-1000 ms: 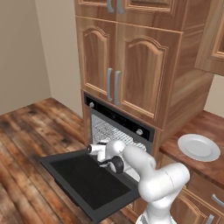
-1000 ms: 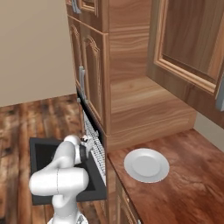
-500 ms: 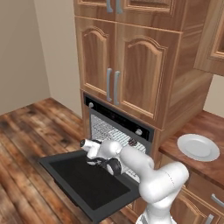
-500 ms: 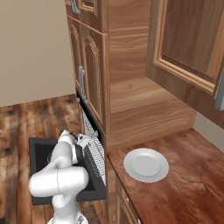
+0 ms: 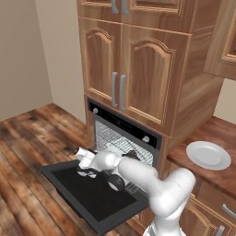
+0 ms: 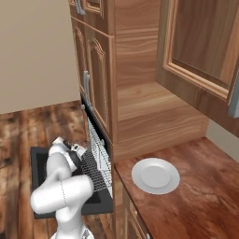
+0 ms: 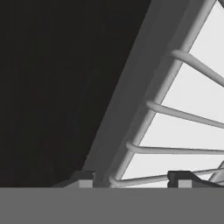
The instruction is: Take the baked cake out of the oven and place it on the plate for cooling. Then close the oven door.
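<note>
Oven [image 5: 122,133]: black built-in unit with a black control strip and two small silver knobs, framed by wooden cabinetry; its cavity stands exposed.
Oven door [image 5: 94,193]: large flat black panel, hinged along its lower edge, lying dropped down and roughly level in front of the cavity, so the racks can be reached over it.
Wire rack [image 7: 175,113]: pale metal bars with a straight front rail, seen very close from the hand camera.
Pincer [image 5: 82,162]: dark two-finger end of the white arm, low over the door at the mouth of the oven, by its left edge. In the hand view its two tips sit either side of the rack's front rail, apart, with the rail between them; judged parted and not yet gripping.
Baked cake: a dark brown lump can be made out on the rack, just behind the arm.
Plate [image 6: 155,175]: plain round white plate with a shallow rim, on the reddish-brown wooden desk [image 6: 196,196] right of the oven, well apart from the pincer, bare and ready to receive the cake.
Stage: judged early; cake not yet taken, door not yet closed.
</note>
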